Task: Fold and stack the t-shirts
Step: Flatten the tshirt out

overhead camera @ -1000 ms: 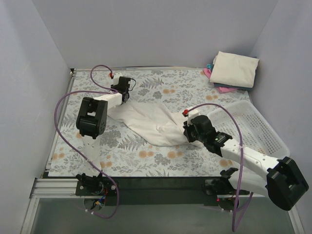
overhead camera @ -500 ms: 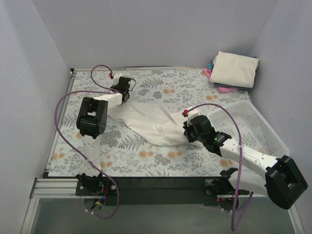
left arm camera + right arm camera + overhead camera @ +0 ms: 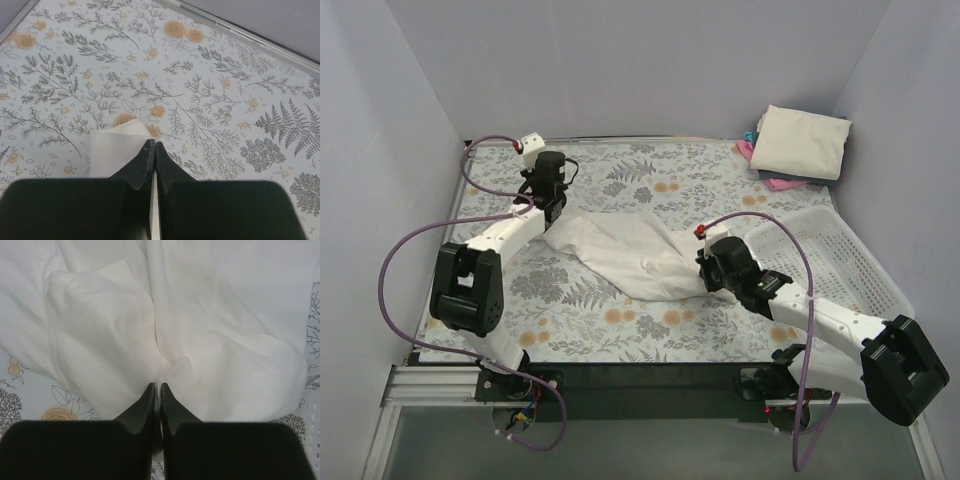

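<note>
**A:** Where is the loose white t-shirt [image 3: 620,250] lying?

**B:** It is lying rumpled across the middle of the overhead frame. It is stretching from left of centre down toward right of centre on the floral table [image 3: 650,180].

**A:** What is the left gripper [image 3: 151,143] doing?

**B:** It is standing at the shirt's upper-left end. In its wrist view its fingers [image 3: 140,167] are pressing together. A thin white sliver of cloth is showing between them and a corner of the shirt is sticking out just to their left, so it is clamping that corner.

**A:** And the right gripper [image 3: 156,385]?

**B:** It is sitting at the shirt's lower-right end. Its fingers [image 3: 172,407] are also pressing together, and the folds are converging on a gather at their tips. It is pinching the cloth there.

**A:** Is the shirt hanging between them?

**B:** Most of it is resting on the table. I cannot tell whether the pinched ends are hanging clear of it.

**A:** What is sitting in the upper right?

**B:** A stack of folded t-shirts [image 3: 800,150] is sitting in that corner, with a cream shirt [image 3: 802,135] on top and a pink shirt [image 3: 785,184] peeking out beneath. Below it, along the right side, a white lattice basket [image 3: 850,255] is sitting just beside the right arm [image 3: 820,315]. A purple cable [image 3: 395,290] is looping out at the left.
</note>
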Action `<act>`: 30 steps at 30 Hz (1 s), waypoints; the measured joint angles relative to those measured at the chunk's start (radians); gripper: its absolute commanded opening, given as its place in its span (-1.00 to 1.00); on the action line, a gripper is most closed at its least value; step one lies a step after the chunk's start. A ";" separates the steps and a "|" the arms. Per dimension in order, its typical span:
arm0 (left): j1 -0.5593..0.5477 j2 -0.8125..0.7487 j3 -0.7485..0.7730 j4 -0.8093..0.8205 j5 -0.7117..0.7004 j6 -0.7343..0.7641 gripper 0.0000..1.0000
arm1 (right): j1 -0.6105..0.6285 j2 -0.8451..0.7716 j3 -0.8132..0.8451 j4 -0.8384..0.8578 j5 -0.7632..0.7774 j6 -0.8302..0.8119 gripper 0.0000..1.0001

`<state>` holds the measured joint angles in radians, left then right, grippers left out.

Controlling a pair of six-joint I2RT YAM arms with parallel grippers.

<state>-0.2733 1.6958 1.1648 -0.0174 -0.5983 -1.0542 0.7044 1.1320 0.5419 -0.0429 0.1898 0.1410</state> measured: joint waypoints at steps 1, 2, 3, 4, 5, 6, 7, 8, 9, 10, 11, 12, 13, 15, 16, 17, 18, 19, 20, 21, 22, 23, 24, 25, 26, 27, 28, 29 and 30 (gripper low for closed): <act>0.003 -0.017 -0.007 0.007 -0.006 0.000 -1.00 | 0.000 -0.004 0.000 0.000 0.006 0.003 -0.97; 0.008 -0.027 -0.013 0.010 -0.008 -0.001 -1.00 | 0.000 -0.011 0.000 -0.001 0.011 0.005 -0.97; 0.012 -0.032 -0.019 0.011 -0.008 -0.002 -1.00 | 0.000 -0.024 0.000 -0.003 0.016 0.006 -0.97; 0.019 -0.034 -0.027 0.014 -0.007 -0.002 -1.00 | 0.000 -0.041 0.000 -0.007 0.019 0.009 -0.97; 0.030 -0.035 -0.040 0.016 -0.007 -0.004 -1.00 | 0.000 -0.071 0.000 -0.013 0.022 0.010 -0.97; 0.045 -0.037 -0.055 0.014 -0.008 -0.006 -1.00 | 0.000 -0.093 0.000 -0.015 0.024 0.011 -0.97; 0.063 -0.040 -0.072 0.014 -0.006 -0.010 -1.00 | 0.000 -0.121 0.000 -0.019 0.024 0.011 -0.97; 0.084 -0.046 -0.090 0.011 -0.005 -0.013 -1.00 | 0.000 -0.141 0.000 -0.023 0.023 0.010 -0.97; 0.093 -0.054 -0.105 0.009 -0.004 -0.017 -1.00 | 0.000 -0.164 0.000 -0.026 0.019 0.010 -0.97; 0.131 -0.067 -0.124 0.003 0.000 -0.023 -1.00 | 0.000 -0.180 0.000 -0.030 0.012 0.009 -0.97; 0.159 -0.083 -0.141 -0.002 0.004 -0.028 -1.00 | 0.001 -0.191 0.000 -0.035 0.003 0.008 -0.97; 0.188 -0.103 -0.156 -0.006 0.008 -0.034 -1.00 | 0.003 -0.195 0.000 -0.039 -0.009 0.006 -0.97; 0.217 -0.125 -0.172 -0.008 0.013 -0.041 -1.00 | 0.008 -0.192 0.000 -0.042 -0.023 0.003 -0.97; 0.270 -0.173 -0.196 -0.013 0.015 -0.051 -1.00 | 0.029 -0.172 0.000 -0.053 -0.049 -0.003 -0.97; 0.297 -0.203 -0.211 -0.013 0.015 -0.055 -1.00 | 0.048 -0.153 0.000 -0.057 -0.061 -0.005 -0.97; 0.321 -0.233 -0.224 -0.013 0.014 -0.060 -1.00 | 0.070 -0.129 0.000 -0.062 -0.072 -0.006 -0.97; 0.344 -0.263 -0.234 -0.013 0.013 -0.063 -1.00 | 0.091 -0.107 0.000 -0.065 -0.080 -0.006 -0.97; 0.365 -0.291 -0.243 -0.015 0.014 -0.066 -1.00 | 0.120 -0.077 0.001 -0.069 -0.087 -0.007 -0.97; 0.381 -0.317 -0.248 -0.019 0.013 -0.069 -1.00 | 0.147 -0.047 0.002 -0.073 -0.090 -0.008 -0.97; 0.395 -0.340 -0.249 -0.023 0.012 -0.071 -1.00 | 0.175 -0.019 0.005 -0.080 -0.093 -0.008 -0.97; 0.406 -0.359 -0.249 -0.024 0.010 -0.071 -1.00 | 0.203 0.006 0.009 -0.086 -0.093 -0.008 -0.94; 0.412 -0.370 -0.249 -0.024 0.011 -0.071 -1.00 | 0.227 0.027 0.014 -0.091 -0.093 -0.008 -0.82; 0.415 -0.377 -0.249 -0.024 0.012 -0.072 -1.00 | 0.243 0.039 0.019 -0.094 -0.095 -0.006 -0.70; 0.419 -0.378 -0.251 -0.023 0.019 -0.074 -1.00 | 0.258 0.051 0.025 -0.098 -0.096 -0.005 -0.50; 0.420 -0.377 -0.254 -0.021 0.027 -0.075 -1.00 | 0.268 0.058 0.030 -0.101 -0.097 -0.002 -0.40; 0.421 -0.375 -0.258 -0.022 0.036 -0.077 -1.00 | 0.273 0.061 0.034 -0.109 -0.094 -0.001 -0.32; 0.421 -0.372 -0.262 -0.025 0.043 -0.080 -1.00 | 0.274 0.061 0.038 -0.115 -0.089 0.002 -0.16; 0.422 -0.369 -0.266 -0.026 0.049 -0.080 -1.00 | 0.275 0.060 0.040 -0.121 -0.080 0.011 -0.10; 0.422 -0.367 -0.269 -0.027 0.054 -0.081 -1.00 | 0.275 0.058 0.043 -0.125 -0.068 0.018 -0.04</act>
<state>0.1490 1.3289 0.8959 -0.0448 -0.5442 -1.1355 0.9794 1.1904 0.5850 -0.1680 0.1215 0.1589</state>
